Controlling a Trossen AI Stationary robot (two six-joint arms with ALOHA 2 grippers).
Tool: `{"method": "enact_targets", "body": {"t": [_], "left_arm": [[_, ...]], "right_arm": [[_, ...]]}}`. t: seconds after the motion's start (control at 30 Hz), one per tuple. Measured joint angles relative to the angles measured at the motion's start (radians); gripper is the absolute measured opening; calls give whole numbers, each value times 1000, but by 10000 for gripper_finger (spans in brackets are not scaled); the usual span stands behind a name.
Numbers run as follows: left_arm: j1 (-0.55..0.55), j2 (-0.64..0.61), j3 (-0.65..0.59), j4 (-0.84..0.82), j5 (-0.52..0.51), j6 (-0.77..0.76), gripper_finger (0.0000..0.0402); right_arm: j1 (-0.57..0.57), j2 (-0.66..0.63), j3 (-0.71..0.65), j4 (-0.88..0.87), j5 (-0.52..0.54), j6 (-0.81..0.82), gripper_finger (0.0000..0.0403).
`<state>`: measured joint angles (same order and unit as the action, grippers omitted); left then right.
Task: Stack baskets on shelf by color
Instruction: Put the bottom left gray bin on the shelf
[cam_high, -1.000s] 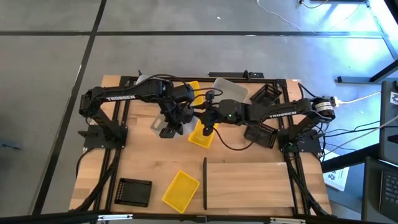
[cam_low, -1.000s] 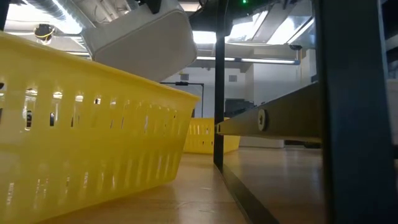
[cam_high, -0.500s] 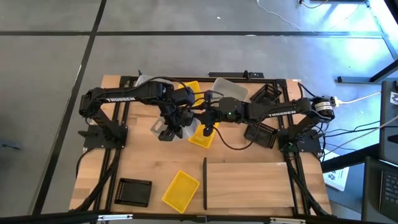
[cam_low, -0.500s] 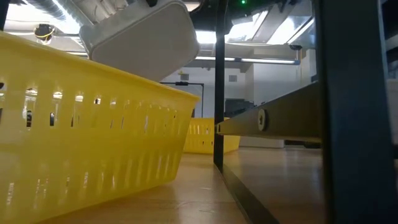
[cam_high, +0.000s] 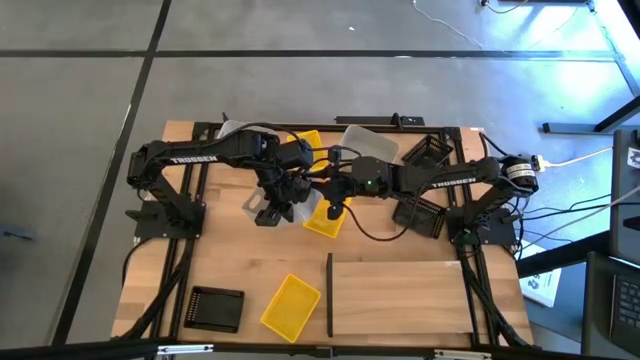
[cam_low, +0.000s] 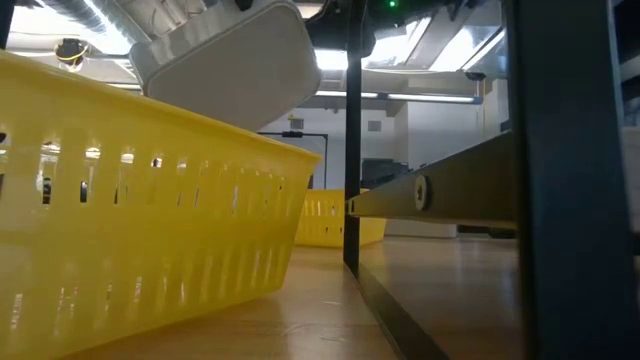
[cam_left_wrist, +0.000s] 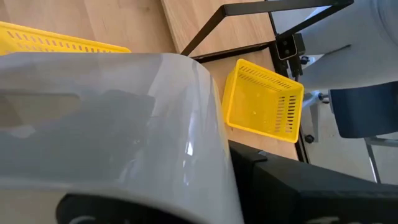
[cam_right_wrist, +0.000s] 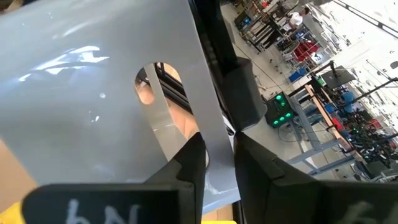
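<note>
Gripping one grey-white basket (cam_low: 225, 62) between us: my right end effector (cam_right_wrist: 217, 163) pinches its wall, my left end effector (cam_high: 272, 208) stays clamped on its rim, tilted.

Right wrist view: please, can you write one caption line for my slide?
Right gripper closing its fingers on the wall of a translucent grey-white basket, beside its handle hole.

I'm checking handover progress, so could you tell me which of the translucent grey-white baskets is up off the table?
The grey-white basket mid-table, clamped by the left gripper with the right gripper pinching its wall. The other two visible ones lie at the table's far edge.
</note>
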<state>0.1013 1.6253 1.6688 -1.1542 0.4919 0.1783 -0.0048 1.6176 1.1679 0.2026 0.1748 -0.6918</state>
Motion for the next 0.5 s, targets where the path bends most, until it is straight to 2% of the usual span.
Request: {"method": "enact_targets", "body": {"t": [0.5], "left_arm": [[-1,0,0,8,-78,-56,0]], "right_arm": [[-1,1,0,-1,2,-5,64]]}}
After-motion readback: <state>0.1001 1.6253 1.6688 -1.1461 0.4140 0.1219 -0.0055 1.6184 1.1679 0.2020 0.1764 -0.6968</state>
